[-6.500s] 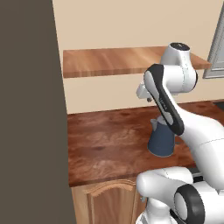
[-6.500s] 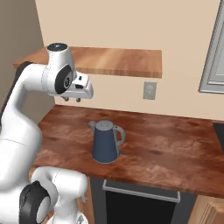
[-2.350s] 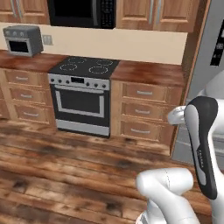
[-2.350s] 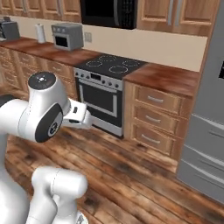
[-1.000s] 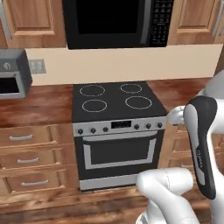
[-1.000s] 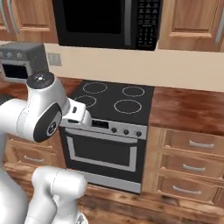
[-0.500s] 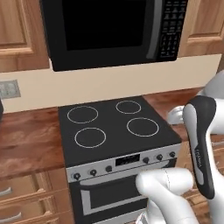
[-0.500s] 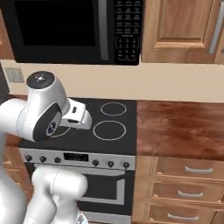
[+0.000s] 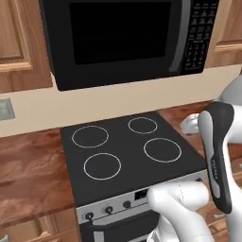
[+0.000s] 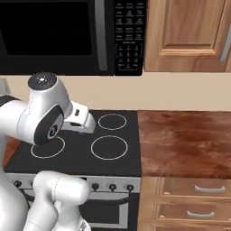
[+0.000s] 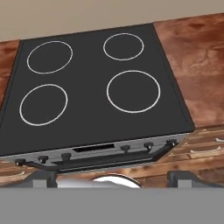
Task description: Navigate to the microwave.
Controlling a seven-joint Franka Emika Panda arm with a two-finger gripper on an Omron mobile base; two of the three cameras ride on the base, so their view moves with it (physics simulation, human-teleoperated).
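My base has rolled in closer over the last moment: the microwave (image 9: 127, 40) now looms large, mounted above and beyond my gripper (image 11: 112, 178), over the stove (image 11: 94, 89) that lies just ahead of it. My gripper carries nothing; how wide it stands I cannot tell. I judge the drive nearly done.

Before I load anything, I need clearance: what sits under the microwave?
Under the microwave a strip of beige wall, then the stove with four bare burner rings. The dark door glass hides the microwave's inside.
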